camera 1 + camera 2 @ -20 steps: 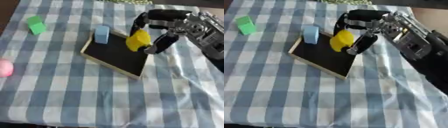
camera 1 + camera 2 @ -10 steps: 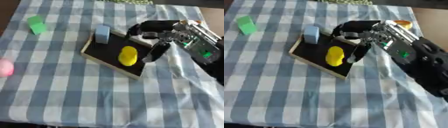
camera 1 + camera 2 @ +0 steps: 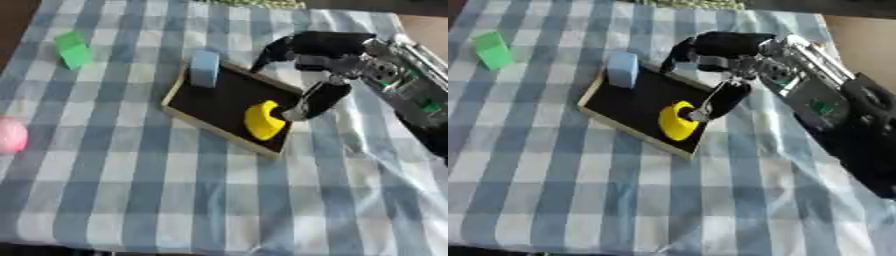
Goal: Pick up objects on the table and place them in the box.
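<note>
At the centre of the frame the yellow piece (image 3: 262, 120) lies in the box (image 3: 210, 100), the right hand (image 3: 317, 50) above it with fingers spread and empty, so it should lift straight clear without brushing the blue block (image 3: 204, 68).

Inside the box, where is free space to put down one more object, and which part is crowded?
The black floor of the box is bare in the middle and toward its left corner, between the blue block and the yellow object. The right end is crowded: the yellow object lies there, with the right robot hand open above it.
</note>
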Controlling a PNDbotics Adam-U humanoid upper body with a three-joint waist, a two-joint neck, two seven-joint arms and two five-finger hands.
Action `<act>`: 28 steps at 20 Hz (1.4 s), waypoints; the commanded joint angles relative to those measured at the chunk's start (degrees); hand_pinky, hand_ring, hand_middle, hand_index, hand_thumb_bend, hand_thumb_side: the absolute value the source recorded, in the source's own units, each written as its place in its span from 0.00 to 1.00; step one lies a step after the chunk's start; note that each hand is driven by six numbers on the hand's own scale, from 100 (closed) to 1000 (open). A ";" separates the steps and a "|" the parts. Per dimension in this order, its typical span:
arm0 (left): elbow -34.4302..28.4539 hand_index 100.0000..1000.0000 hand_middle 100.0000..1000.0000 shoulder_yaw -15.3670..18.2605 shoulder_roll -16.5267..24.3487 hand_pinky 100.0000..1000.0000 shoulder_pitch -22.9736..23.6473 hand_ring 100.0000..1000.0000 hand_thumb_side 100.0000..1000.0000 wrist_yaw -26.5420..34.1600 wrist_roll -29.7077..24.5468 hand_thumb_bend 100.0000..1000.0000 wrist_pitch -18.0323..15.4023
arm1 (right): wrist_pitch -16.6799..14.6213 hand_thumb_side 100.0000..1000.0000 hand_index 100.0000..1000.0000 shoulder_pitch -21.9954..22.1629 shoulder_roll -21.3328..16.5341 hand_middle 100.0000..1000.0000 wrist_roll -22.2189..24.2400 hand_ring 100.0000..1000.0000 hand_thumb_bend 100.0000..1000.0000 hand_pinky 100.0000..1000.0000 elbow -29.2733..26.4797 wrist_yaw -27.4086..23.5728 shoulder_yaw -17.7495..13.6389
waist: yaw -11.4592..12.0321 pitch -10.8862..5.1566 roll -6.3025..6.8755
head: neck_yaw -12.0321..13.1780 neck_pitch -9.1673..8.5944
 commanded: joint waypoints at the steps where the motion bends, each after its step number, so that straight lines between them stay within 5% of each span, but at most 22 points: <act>1: -0.85 0.84 0.74 0.41 0.81 0.89 -0.23 0.79 0.60 0.00 0.06 0.00 -0.05 | 2.10 0.18 0.85 0.52 -4.94 0.77 -2.31 0.90 0.35 0.82 -3.44 -0.61 -4.92 | -0.14 -0.48 0.27 | 0.33 -0.33; 6: -0.85 0.84 0.74 0.58 0.93 0.89 -0.08 0.79 0.59 -0.13 0.28 0.00 -0.12 | 4.17 0.15 0.87 2.23 -10.21 0.80 -4.05 0.90 0.44 0.83 3.49 4.33 -10.50 | -0.35 -0.47 0.22 | 0.51 -0.55; 11: -0.85 0.84 0.74 0.71 1.27 0.89 -0.14 0.79 0.59 -0.24 0.41 0.00 -0.38 | 2.30 0.14 0.88 2.52 -11.98 0.82 -6.36 0.91 0.46 0.84 14.35 7.32 -12.75 | -0.26 -0.33 0.35 | 0.63 -0.66; 28: -0.85 0.84 0.74 0.63 0.91 0.89 -0.05 0.79 0.60 -0.29 0.45 0.00 -0.21 | -0.24 0.08 0.88 -4.02 -6.81 0.84 -8.81 0.92 0.48 0.85 34.66 15.31 -14.08 | 0.63 0.49 0.51 | -0.07 -1.62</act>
